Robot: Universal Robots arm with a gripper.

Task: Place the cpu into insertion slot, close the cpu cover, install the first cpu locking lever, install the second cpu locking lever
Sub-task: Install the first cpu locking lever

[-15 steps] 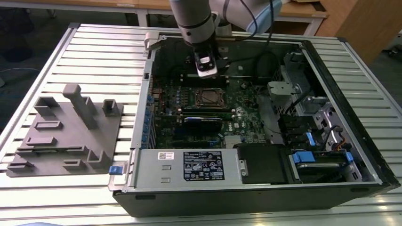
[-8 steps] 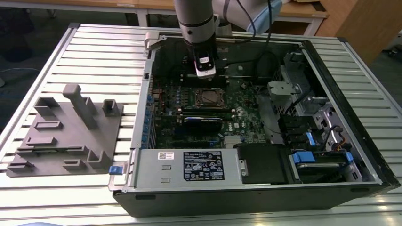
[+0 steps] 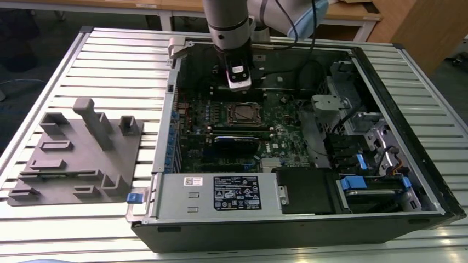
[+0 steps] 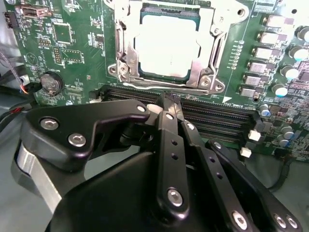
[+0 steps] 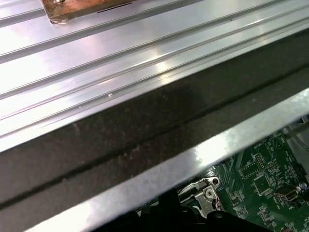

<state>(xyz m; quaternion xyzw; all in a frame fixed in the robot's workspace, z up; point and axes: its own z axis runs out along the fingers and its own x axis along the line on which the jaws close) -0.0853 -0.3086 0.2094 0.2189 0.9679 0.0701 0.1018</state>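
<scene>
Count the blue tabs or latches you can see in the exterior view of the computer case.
4: one blue tab outside the case's near corner on the exterior view's left, three among the drive bays on its right. Others may be hidden.

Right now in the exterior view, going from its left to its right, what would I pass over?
Grey fixture block → blue clip at the case corner → cpu cover on the green motherboard → blue drive latch.
</scene>
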